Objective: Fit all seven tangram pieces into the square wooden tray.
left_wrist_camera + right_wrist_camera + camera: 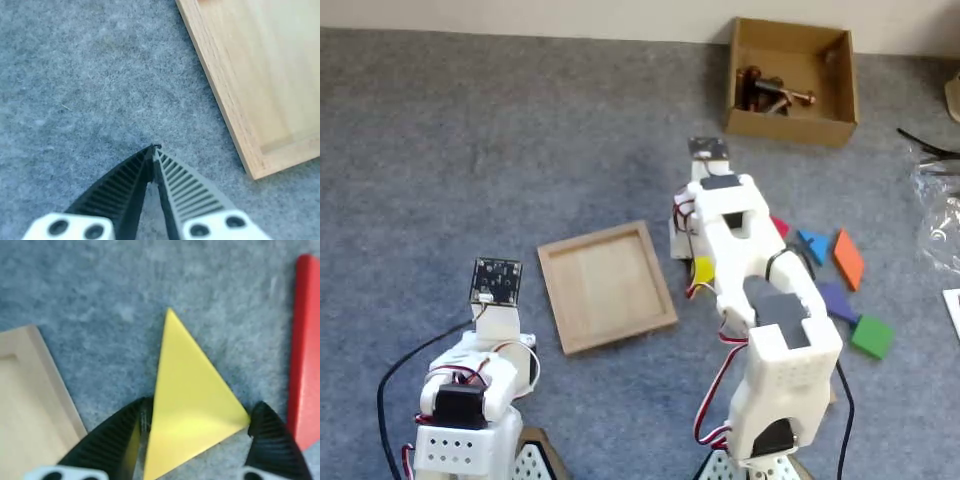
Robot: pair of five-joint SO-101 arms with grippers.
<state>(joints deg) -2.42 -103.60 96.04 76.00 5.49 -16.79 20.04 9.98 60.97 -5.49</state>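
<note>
Left arm tucked low, right arm stretched forward over the grey carpet (470, 150).
The left gripper (154, 148), jaws pressed together, hangs just beside the wooden tray (556, 300). The right gripper (202, 410) clamps the yellow triangle (185, 375) (both fingers against its edges) between the tray and the red piece (305, 340). The other pieces (848, 258) lie nearby, and a cardboard box (790, 125) sits beyond.

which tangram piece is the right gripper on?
The yellow triangle: it sits between the jaws of the right gripper, both touching its edges. The red piece lies beside it, outside the jaws.
</note>
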